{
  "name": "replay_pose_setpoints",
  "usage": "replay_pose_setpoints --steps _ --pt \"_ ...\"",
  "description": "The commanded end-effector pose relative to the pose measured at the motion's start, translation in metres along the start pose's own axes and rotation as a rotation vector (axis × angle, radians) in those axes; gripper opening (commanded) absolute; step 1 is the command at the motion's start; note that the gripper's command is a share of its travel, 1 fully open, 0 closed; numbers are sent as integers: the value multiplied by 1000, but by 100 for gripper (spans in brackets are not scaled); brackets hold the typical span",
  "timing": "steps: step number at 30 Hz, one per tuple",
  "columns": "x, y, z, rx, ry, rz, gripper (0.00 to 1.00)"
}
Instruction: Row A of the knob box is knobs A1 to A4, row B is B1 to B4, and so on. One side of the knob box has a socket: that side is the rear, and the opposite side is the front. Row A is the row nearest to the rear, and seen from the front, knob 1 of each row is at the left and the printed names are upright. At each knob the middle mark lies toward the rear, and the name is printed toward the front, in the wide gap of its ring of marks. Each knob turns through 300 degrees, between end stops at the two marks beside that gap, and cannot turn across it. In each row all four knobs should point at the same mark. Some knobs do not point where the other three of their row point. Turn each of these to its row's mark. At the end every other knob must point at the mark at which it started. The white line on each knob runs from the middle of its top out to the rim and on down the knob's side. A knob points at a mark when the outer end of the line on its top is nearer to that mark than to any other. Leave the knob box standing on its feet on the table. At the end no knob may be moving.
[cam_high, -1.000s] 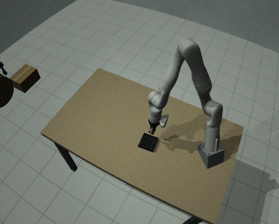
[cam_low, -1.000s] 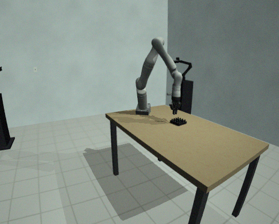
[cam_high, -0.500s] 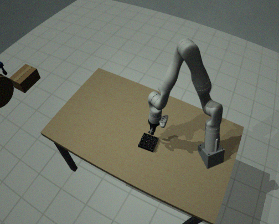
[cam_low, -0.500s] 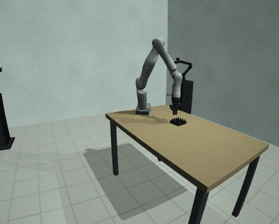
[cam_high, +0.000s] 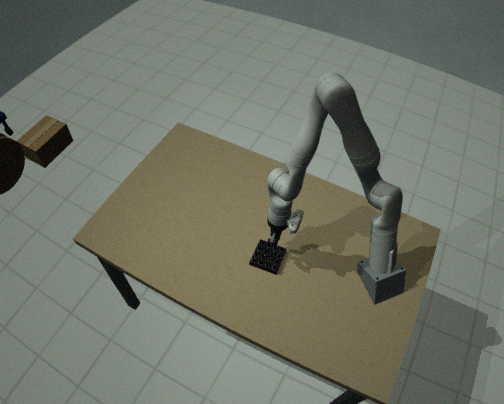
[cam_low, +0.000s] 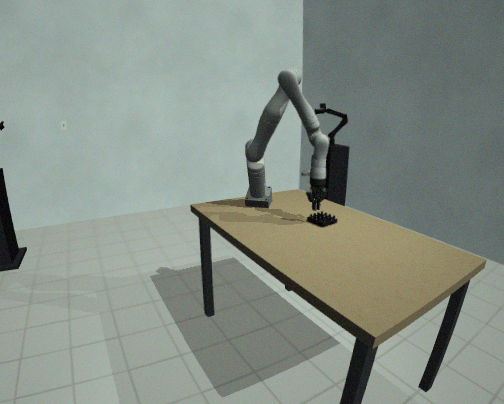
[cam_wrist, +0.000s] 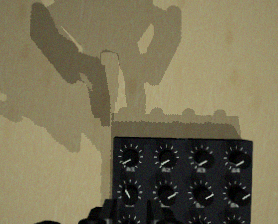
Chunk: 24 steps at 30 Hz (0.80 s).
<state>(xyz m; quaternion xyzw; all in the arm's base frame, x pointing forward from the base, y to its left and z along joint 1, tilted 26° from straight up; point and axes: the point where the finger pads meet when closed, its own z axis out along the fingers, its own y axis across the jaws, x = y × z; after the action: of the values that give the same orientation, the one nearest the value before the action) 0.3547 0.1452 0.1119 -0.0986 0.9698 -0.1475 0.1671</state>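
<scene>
The black knob box (cam_high: 268, 256) (cam_low: 320, 222) (cam_wrist: 182, 145) stands on the wooden table (cam_high: 190, 200) (cam_low: 380, 270), close to the arm's base. In the wrist view two full rows of its knobs show. In the second row the left knob (cam_wrist: 129, 192) has its white line steeper than its three neighbours, such as the knob beside it (cam_wrist: 166, 192). My gripper (cam_high: 274, 239) (cam_low: 316, 204) (cam_wrist: 129, 219) hangs just above the box's near-left part. Its fingers are narrowed but apart, on either side of a knob in the third row. They hold nothing. The box's lower rows are cut off in the wrist view.
The arm's base (cam_high: 381, 280) (cam_low: 258, 196) is bolted on the table near the box. A cardboard box (cam_high: 46, 140) lies on the floor far to the left. A dark stand (cam_low: 337, 172) is behind the table.
</scene>
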Motion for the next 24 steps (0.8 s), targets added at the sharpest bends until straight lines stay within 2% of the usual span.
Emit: replay_pose_setpoints --steps 1,24 --pt "2 -1 5 6 5 -1 19" --pt "2 -1 24 6 5 -1 19"
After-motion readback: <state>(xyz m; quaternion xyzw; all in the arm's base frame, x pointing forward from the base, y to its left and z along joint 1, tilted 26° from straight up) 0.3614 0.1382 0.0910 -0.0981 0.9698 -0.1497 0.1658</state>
